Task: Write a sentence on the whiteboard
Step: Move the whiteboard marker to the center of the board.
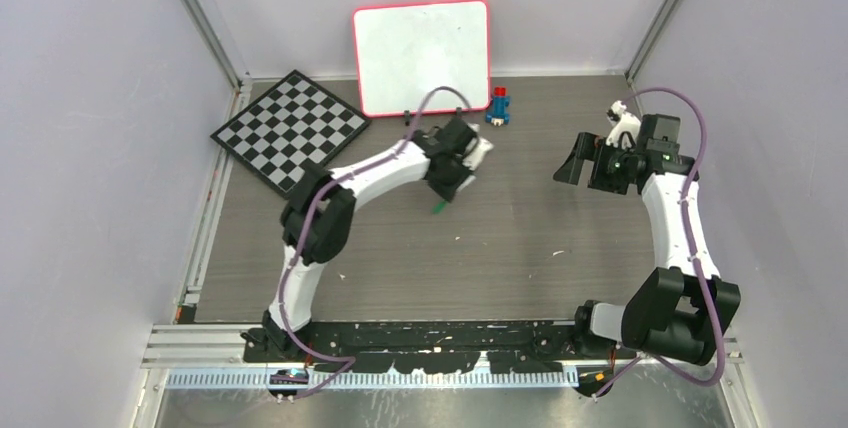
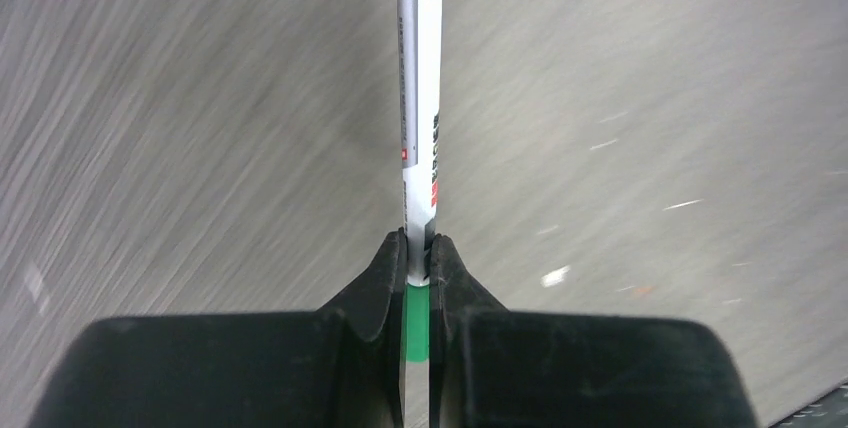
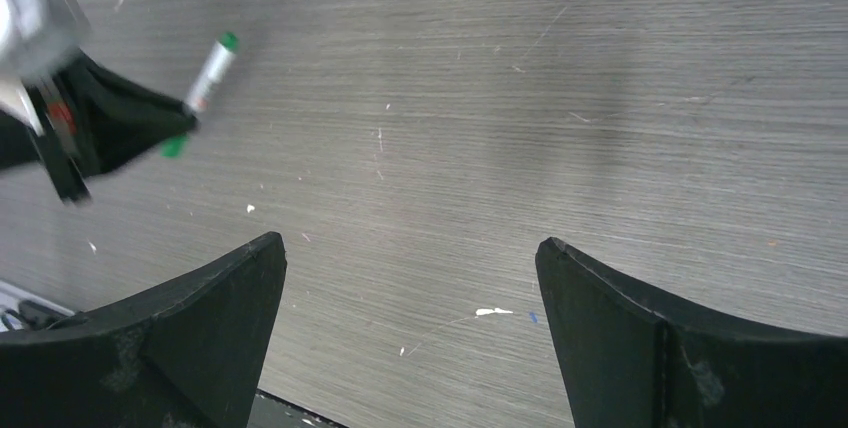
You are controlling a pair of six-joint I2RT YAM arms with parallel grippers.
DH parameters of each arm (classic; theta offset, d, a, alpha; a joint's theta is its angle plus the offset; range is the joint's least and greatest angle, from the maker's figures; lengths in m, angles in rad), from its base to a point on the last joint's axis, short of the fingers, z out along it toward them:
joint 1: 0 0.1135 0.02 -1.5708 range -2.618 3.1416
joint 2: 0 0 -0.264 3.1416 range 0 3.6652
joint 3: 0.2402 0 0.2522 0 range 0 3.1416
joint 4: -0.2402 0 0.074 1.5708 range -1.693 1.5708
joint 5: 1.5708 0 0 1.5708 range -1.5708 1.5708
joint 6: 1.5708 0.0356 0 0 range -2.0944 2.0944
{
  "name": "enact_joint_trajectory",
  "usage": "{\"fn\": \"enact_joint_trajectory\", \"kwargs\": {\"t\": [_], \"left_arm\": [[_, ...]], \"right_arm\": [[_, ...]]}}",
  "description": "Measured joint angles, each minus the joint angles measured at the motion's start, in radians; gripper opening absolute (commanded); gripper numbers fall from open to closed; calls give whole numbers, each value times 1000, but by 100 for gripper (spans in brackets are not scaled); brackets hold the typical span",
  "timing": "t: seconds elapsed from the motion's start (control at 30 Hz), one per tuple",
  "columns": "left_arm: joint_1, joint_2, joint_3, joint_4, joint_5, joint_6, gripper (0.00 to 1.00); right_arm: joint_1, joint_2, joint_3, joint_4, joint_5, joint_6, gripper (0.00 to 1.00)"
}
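Observation:
The whiteboard point(image 1: 420, 53) stands at the back middle, leaning on the wall, with a red-pink rim. Its face looks blank; no green sentence shows on it. My left gripper point(image 1: 443, 196) is shut on a green marker point(image 2: 419, 98), held by its lower barrel between the fingertips point(image 2: 419, 243), above the grey table in front of the board. The marker's green cap end points away from the wrist. The marker point(image 3: 207, 78) also shows in the right wrist view. My right gripper point(image 1: 570, 170) is open and empty point(image 3: 410, 243) over the table at the right.
A black-and-white chessboard point(image 1: 290, 128) lies at the back left. A small red and blue object point(image 1: 498, 106) stands just right of the whiteboard's lower corner. Walls close in on three sides.

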Motion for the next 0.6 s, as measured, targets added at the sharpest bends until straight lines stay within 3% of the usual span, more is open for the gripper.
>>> {"fn": "enact_joint_trajectory", "kwargs": {"t": [0.2,0.33,0.47,0.6], "left_arm": [[-212,206,379,-81,63,15,0],[-297,372,632,-139,92,14,0],[-325,478,770,-167,94,13,0],[-324,538,826,-176,92,9,8]], "right_arm": [[-114,0,9,11,-20,57,99],[-179,-1,9,29,-13,95,100],[-223,-10,9,44,8,123,100],[-254,-20,9,60,14,145,99]]}}
